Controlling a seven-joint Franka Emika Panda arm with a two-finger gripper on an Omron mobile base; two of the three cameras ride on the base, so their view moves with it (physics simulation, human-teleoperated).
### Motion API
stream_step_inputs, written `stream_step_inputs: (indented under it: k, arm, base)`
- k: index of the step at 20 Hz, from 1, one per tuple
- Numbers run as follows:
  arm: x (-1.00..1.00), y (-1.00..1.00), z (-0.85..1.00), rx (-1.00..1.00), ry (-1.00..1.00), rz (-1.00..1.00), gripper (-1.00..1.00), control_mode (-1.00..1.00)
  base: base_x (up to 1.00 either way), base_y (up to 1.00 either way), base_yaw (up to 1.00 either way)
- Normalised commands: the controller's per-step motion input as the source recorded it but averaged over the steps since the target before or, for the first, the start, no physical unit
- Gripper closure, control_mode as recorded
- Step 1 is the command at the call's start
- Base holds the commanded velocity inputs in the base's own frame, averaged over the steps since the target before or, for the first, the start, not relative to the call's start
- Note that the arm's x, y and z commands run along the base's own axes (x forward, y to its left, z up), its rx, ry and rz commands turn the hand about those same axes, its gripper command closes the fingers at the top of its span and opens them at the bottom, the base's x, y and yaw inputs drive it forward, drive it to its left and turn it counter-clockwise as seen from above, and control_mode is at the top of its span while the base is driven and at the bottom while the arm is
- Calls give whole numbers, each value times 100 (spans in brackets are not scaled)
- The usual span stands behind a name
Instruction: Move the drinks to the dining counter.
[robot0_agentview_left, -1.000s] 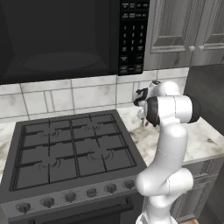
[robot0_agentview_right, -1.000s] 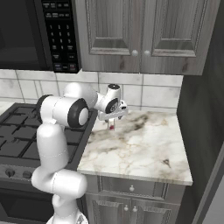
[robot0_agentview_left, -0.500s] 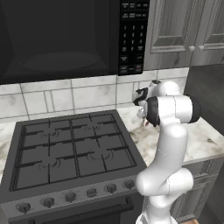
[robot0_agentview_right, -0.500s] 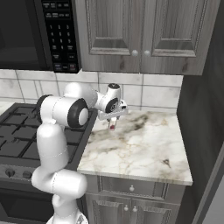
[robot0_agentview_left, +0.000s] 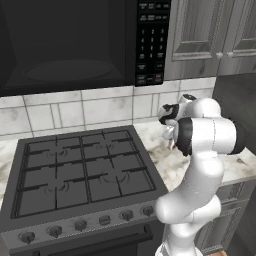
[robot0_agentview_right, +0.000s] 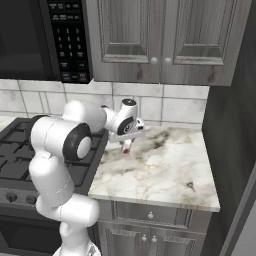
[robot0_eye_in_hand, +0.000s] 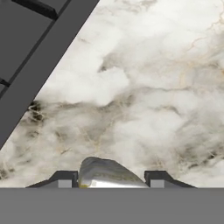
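My gripper (robot0_agentview_right: 127, 142) hangs low over the small marble worktop (robot0_agentview_right: 165, 175), just right of the stove, with the arm folded in front of the tiled wall. In the hand view the gripper (robot0_eye_in_hand: 111, 178) is shut on a small pale can (robot0_eye_in_hand: 104, 171), whose silvery top fills the gap between the two dark fingertips (robot0_eye_in_hand: 64, 177). From the right base view the can (robot0_agentview_right: 126, 147) looks reddish below the hand, at the worktop's surface; I cannot tell whether it still touches. In the left base view the gripper (robot0_agentview_left: 171, 138) is partly hidden by the arm. The dining counter is out of view.
A black gas stove (robot0_agentview_left: 85, 170) lies left of the worktop, with a black microwave (robot0_agentview_left: 65, 40) above it. Grey wall cabinets (robot0_agentview_right: 160, 40) hang over the worktop. A dark tall panel (robot0_agentview_right: 235, 125) bounds it on the right. Bare marble spreads right of the gripper.
The jaws have come in from wide open onto the can. The arm has shifted slightly; the base has stayed where it was.
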Motion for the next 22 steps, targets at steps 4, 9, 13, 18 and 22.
stream_step_inputs:
  k: [4,9,13,18,22]
  arm:
    - [-93,0,25,0,-8,0,100,-100]
    - [-86,0,32,0,-4,0,100,-100]
    - [-71,9,50,0,3,-4,100,-100]
    - [-72,18,49,0,5,-7,100,-100]
    - [-74,0,50,0,6,-9,100,-100]
  base:
    - [0,0,0]
    - [0,0,0]
    - [0,0,0]
    - [0,0,0]
    - [0,0,0]
